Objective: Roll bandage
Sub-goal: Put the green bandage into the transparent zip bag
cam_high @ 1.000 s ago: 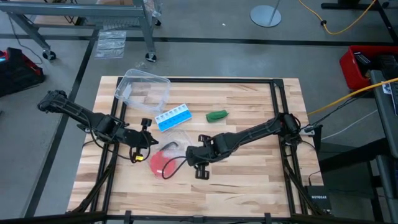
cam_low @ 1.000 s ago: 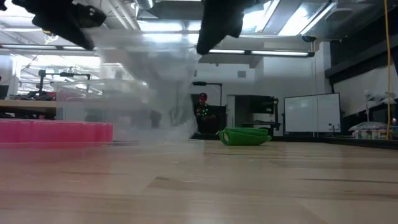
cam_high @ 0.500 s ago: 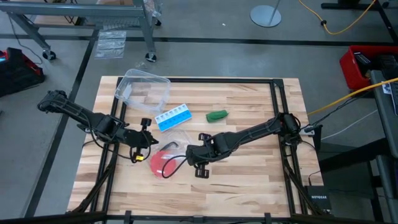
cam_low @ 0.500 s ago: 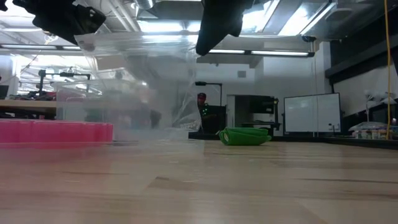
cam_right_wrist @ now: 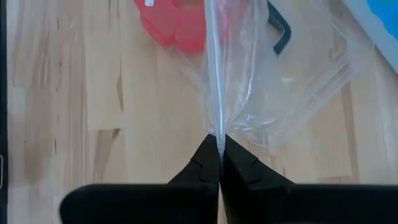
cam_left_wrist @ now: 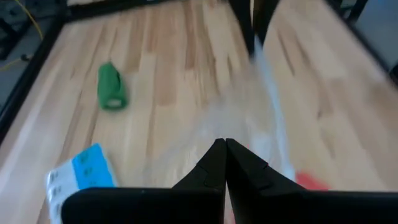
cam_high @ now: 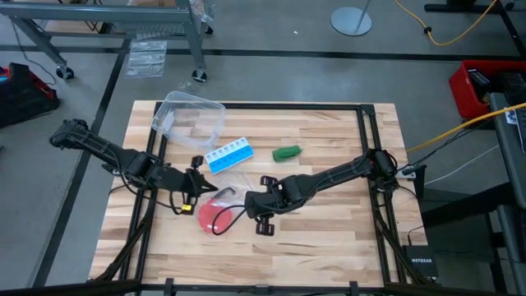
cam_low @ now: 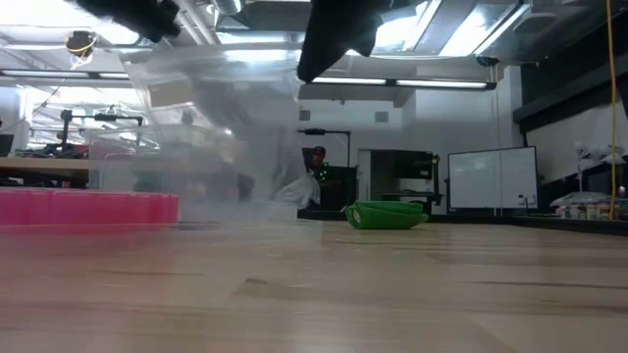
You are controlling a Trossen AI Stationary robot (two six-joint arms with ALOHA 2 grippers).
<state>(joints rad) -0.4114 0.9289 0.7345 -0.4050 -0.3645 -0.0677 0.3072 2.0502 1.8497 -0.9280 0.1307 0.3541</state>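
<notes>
Centrally, bandage (cam_high: 286, 152) lying free, bag (cam_right_wrist: 261, 81) pinched

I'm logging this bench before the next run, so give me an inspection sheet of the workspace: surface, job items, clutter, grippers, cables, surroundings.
Surface: wooden table, dark frame rails along its edges.
Job's things: green bandage lies as a small bundle at mid-table, apart from both grippers, untouched.
Clutter: blue-and-white pill box; red disc; clear tub at the far left corner; clear plastic bag.
Grippers: left gripper shut but empty, beside the clear plastic bag; right gripper shut on the bag's edge, holding it up alone.
Cables: yellow cable off the table's right side; dark cord by the red disc.
Surroundings: concrete floor, red box at right, person far behind.
</notes>
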